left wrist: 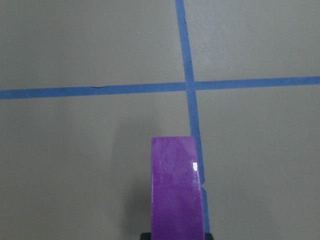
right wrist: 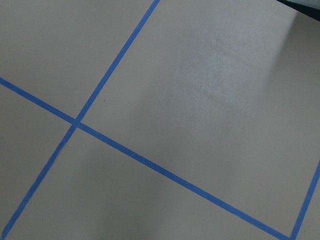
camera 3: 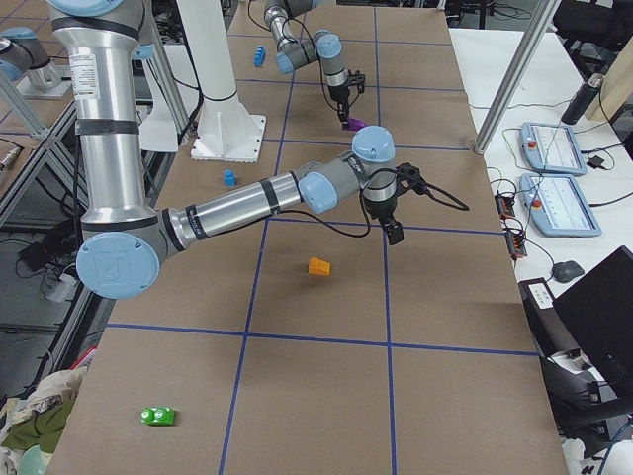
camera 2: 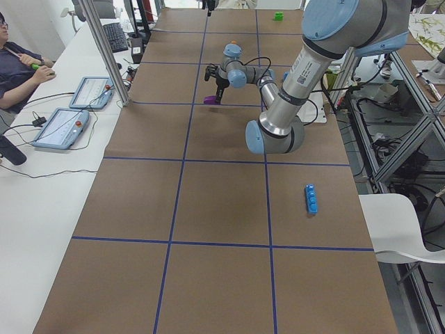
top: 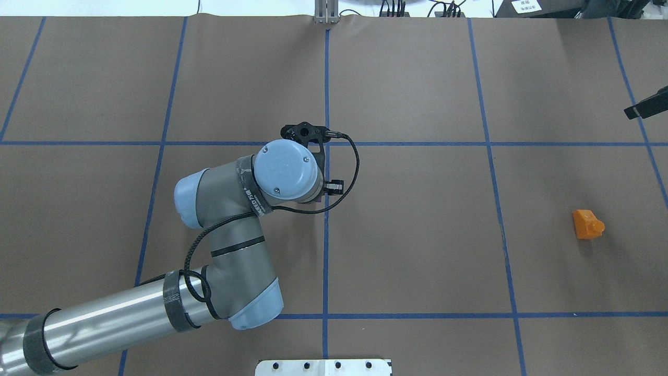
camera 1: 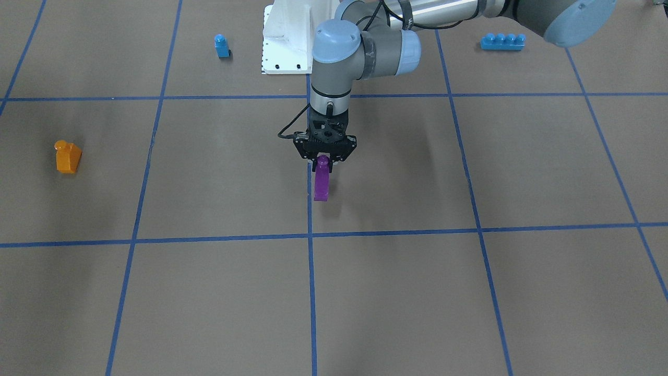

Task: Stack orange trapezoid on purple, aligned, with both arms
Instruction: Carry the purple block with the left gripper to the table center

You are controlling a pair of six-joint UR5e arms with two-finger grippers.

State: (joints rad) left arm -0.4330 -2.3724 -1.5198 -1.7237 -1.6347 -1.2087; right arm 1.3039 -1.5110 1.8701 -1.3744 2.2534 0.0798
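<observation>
Left gripper is clamped on the purple, held low over the centre tape line. Well off the purple, toward the robot's right, sits the orange trapezoid, untouched. Farther out hangs the right gripper, open and empty. I'd say it must fetch the orange next.

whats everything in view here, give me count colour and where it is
purple brick: 1, purple, table centre, gripped from above
orange trapezoid: 1, orange, table, robot's right side
single-stud brick: 1, blue, robot's right, near robot's edge
four-stud brick: 1, blue, robot's left side
green brick: 1, green, table's right end
pedestal: 1, white, robot's table edge
tablets: 2, pale blue, side bench
operator: 1, dark top, seated at bench
left gripper: 1, black, shut on the purple brick
right gripper: 1, black, raised over robot's right side, open and empty
</observation>
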